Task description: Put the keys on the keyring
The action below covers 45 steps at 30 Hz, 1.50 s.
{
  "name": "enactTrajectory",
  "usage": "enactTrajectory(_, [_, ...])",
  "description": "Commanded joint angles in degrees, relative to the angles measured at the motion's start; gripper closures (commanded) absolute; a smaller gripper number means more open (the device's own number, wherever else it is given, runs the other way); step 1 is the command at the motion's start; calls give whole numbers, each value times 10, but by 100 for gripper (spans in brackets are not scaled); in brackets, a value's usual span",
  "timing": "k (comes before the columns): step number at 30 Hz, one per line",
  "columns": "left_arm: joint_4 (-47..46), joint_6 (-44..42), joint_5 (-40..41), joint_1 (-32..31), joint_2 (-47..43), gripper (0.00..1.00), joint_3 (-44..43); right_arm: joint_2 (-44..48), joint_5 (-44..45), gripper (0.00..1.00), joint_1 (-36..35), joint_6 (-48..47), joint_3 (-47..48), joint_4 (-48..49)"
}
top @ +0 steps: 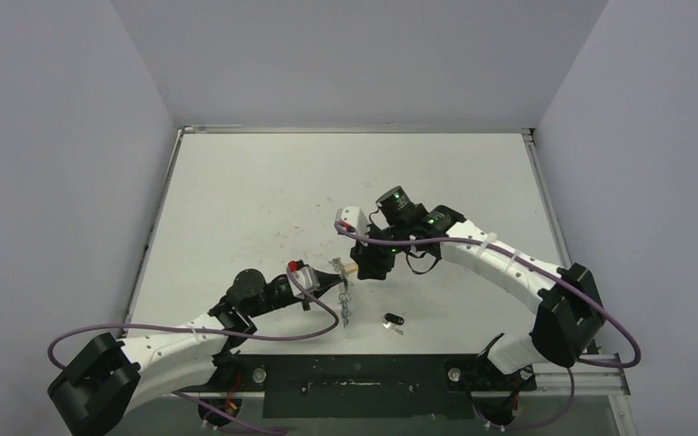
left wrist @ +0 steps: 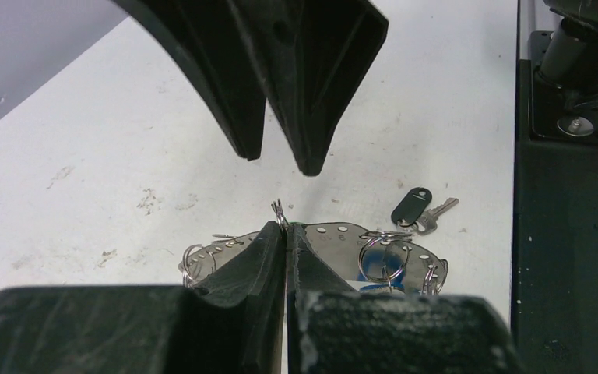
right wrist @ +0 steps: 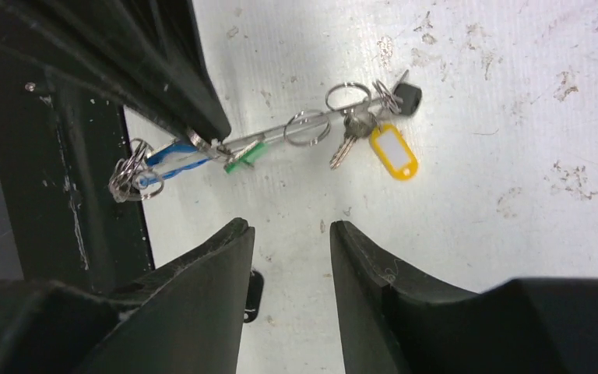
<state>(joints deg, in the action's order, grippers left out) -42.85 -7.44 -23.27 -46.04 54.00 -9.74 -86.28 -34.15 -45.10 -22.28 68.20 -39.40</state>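
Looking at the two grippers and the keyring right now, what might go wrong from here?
The left gripper pinches the keyring only at its fingertips, on thin metal, so it may slip or twist loose. The right gripper stands open and empty very close by, so the fingers may collide. The black-tagged key lies flat on the table, apart from the ring, and may be hard to pick up.

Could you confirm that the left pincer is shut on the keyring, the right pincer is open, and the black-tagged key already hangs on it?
Not quite: the black-tagged key lies loose on the table, apart from the keyring, as the left wrist view shows. The left pincer is shut on the keyring and the right pincer is open.
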Motion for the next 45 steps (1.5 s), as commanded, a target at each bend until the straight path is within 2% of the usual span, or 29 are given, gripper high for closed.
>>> enactTrajectory(1, [-104,14,11,-2,-14,100,10,80,-101,58,18,-9,-46,113])
enactTrajectory(10, [-130,0,-7,-2,-18,100,12,117,-164,58,33,-24,-110,195])
enactTrajectory(25, [-127,1,-17,-2,-21,100,9,110,-190,65,41,-13,-138,274])
enactTrajectory(38, [-126,1,-14,-1,-22,100,10,81,-214,79,41,-25,-149,268])
enactTrajectory(45, [-126,2,-12,-1,-25,100,12,68,-220,91,40,-31,-148,260])
